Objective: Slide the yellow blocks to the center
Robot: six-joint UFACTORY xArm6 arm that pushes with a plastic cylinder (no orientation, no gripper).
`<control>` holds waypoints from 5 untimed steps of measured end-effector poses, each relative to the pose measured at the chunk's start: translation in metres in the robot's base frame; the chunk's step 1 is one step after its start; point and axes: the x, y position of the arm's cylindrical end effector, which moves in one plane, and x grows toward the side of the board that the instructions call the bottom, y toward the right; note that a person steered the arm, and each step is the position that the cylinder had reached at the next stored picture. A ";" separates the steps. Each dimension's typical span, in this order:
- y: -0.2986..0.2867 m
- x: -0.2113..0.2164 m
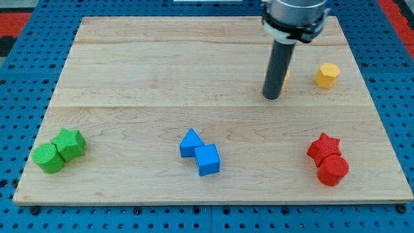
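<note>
Eight blocks or so sit on one wooden board (162,71), which fills most of the view and lies on a blue pegboard (19,65). Largest on it is the arm: a grey collar at the far edge, right of centre, with the dark rod (278,65) dropping from it. My tip (272,97) rests on the board in the far right part, well apart from the near rows of blocks. No fingers exist on this rod, so nothing is clenched or grasped; the rod only stands beside things.

Just right of the rod, a sliver of a second yellow block (286,79) peeks out from behind it; its shape is hidden, and I cannot tell whether rod and block touch. Farther right, near the board's right edge, stands the yellow hexagon (326,75), clear of the rod and of every other block. Both yellow pieces lie right of and beyond the board's centre.

Along the near side are three pairs. At near left, a green cylinder (47,158) touches a green star (70,144). Near the middle, a blue triangle (190,142) touches a blue cube (207,160), the cube nearer and to the right. At near right, a red star (323,147) touches a red cylinder (332,170) lying just nearer than it.
</note>
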 end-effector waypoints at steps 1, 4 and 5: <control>0.001 0.000; 0.096 0.042; 0.153 0.001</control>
